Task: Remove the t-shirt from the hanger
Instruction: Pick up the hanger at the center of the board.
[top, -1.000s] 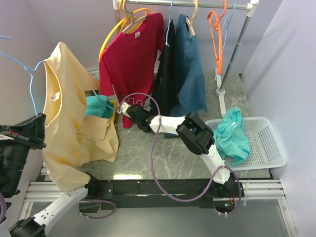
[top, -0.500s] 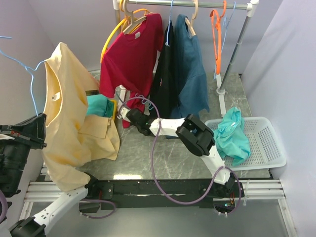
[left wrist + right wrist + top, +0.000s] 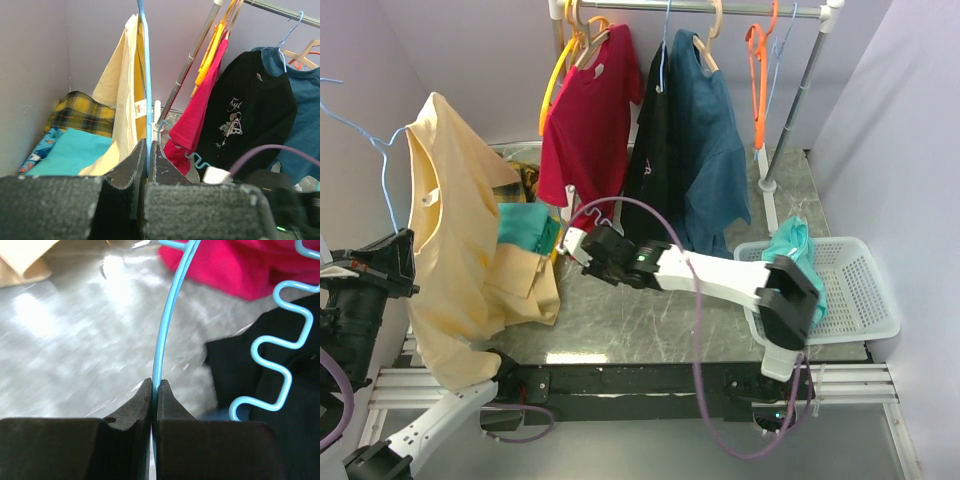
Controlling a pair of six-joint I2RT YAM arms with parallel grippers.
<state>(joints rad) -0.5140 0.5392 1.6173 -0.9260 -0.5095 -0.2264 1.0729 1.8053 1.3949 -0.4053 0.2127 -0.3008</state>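
The left gripper [image 3: 147, 150] is clamped tight on the blue hanger [image 3: 145, 70] and holds it up at the left of the table. The yellow t-shirt [image 3: 445, 230] is draped on the hanger, and a small white tag [image 3: 141, 107] inside its neck bears red print too small to read. The right gripper [image 3: 152, 387] is pinched fully closed on a thin blue stretch of hanger wire beside a wavy notched part, low over the table near the shirt's hem, while a black t-shirt [image 3: 250, 110] on the rail [image 3: 720, 8] carries pale, illegible script on its chest.

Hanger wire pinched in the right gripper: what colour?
The hanger wire is light blue, clearest in the right wrist view.
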